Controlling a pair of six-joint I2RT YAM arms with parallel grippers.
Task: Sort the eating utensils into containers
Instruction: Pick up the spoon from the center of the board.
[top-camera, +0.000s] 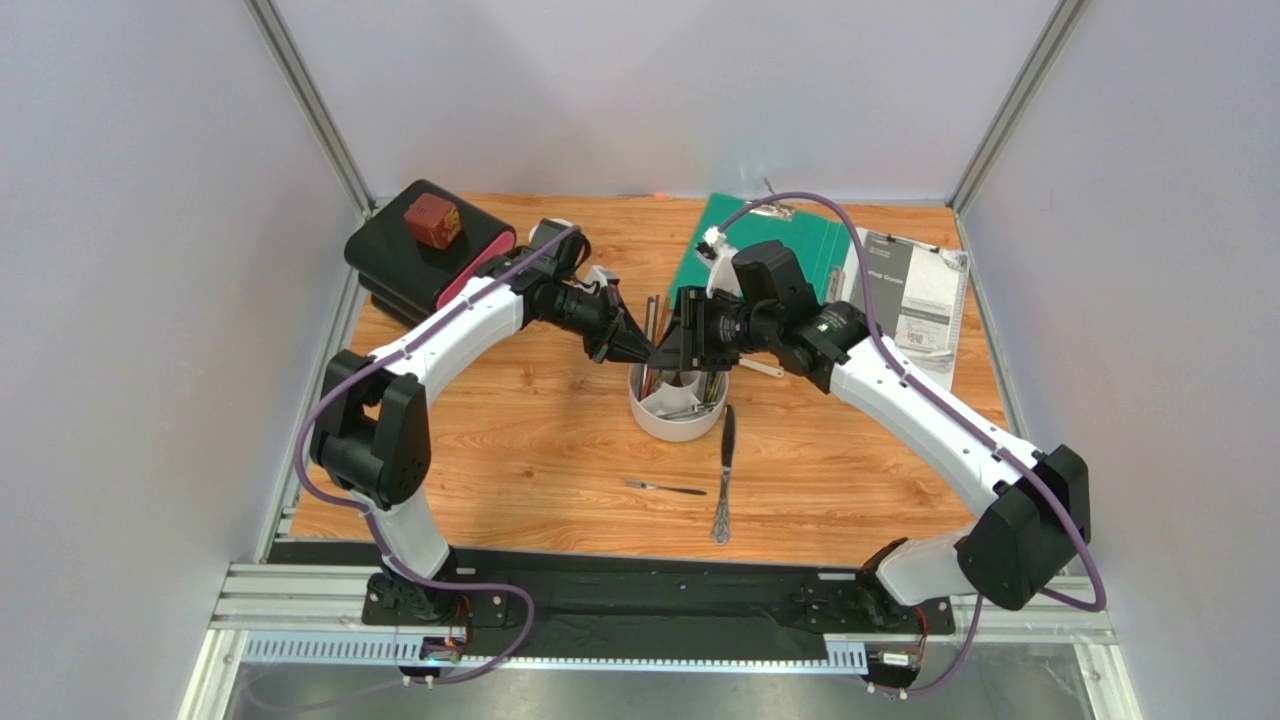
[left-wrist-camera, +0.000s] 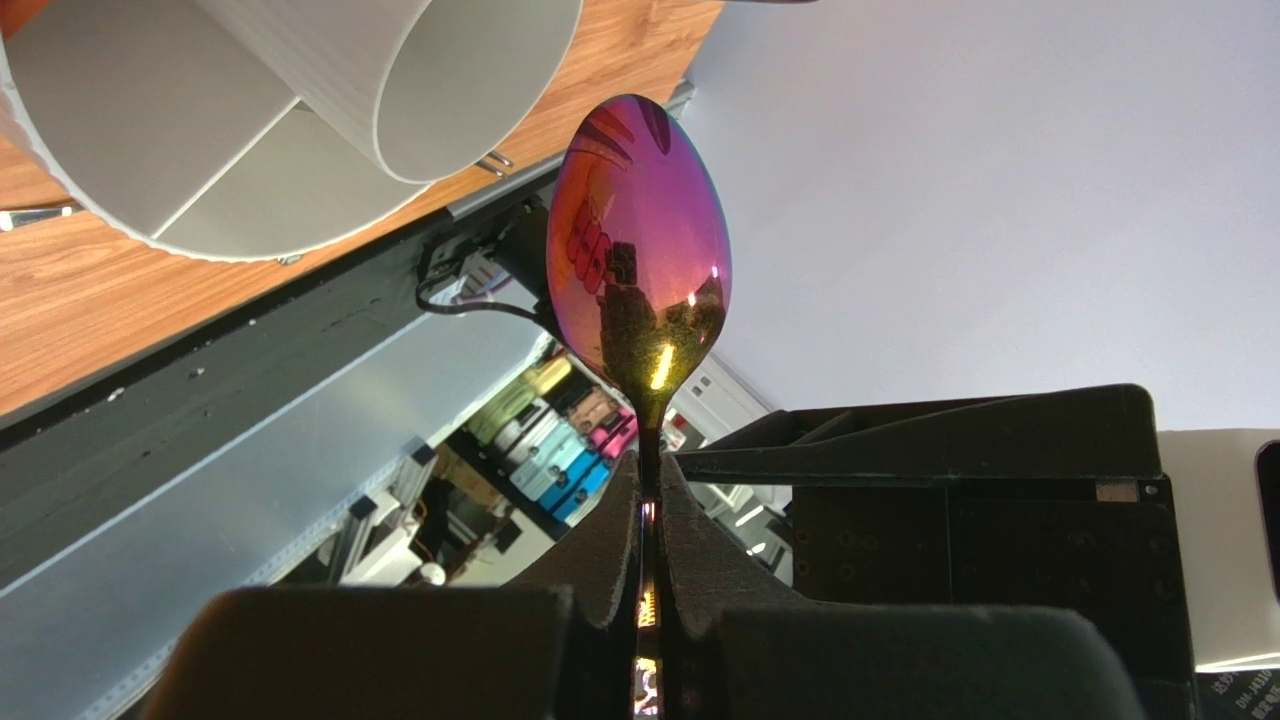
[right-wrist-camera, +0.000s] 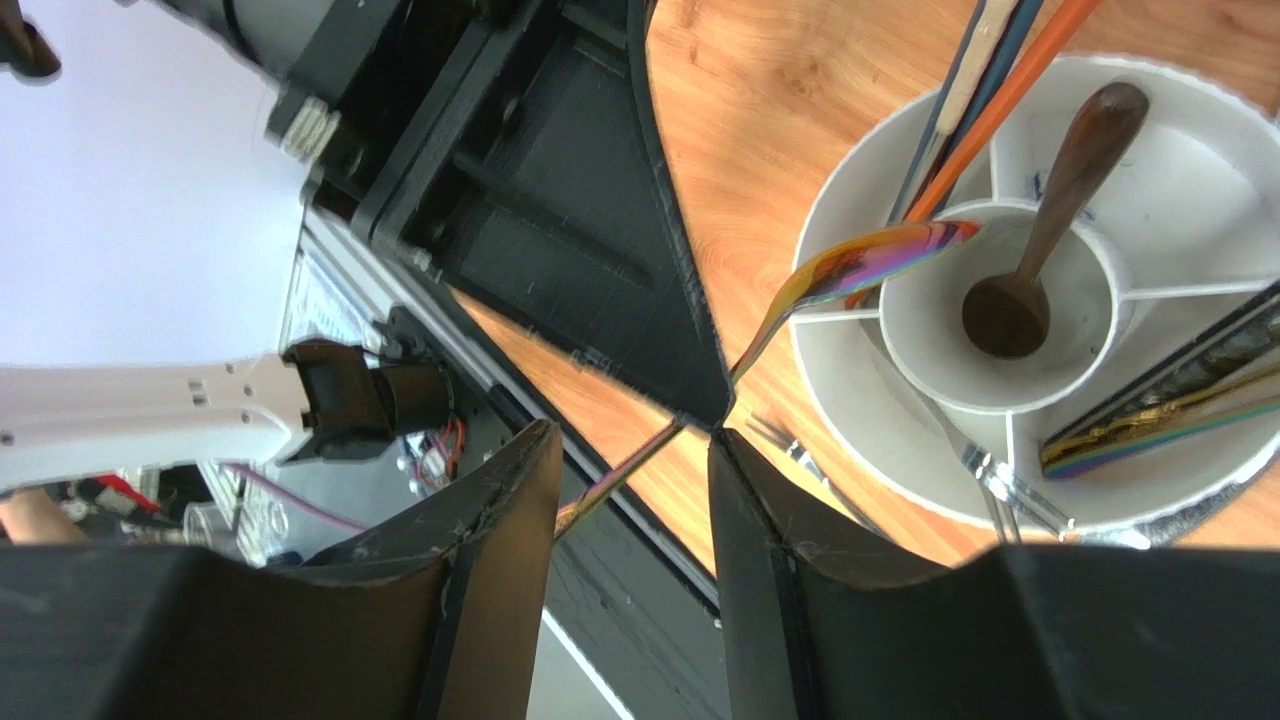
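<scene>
Nearest the bases, a small fork and a longer piece lie on the table, not yet sorted. Just beyond them stands the holder, with both grippers meeting over its far rim.

The left gripper is clamped on the neck of the purple spoon. The spoon slants across the holder's edge, its bowl over the rim of the centre cup, where a brown spoon stands. The right gripper has its jaws apart. They straddle the tail of the handle without pinching it.

The main risk, as I judge it, is the release. Let go at this slant, the spoon may pivot on the cup rim and slide out onto the table, or drop among the chopsticks or the forks. If the right jaws close while the left ones grip, the two may twist the handle against each other. The fingers are also crowded close together, so a small sideways move could knock them against each other, or nudge the holder and tip it.
</scene>
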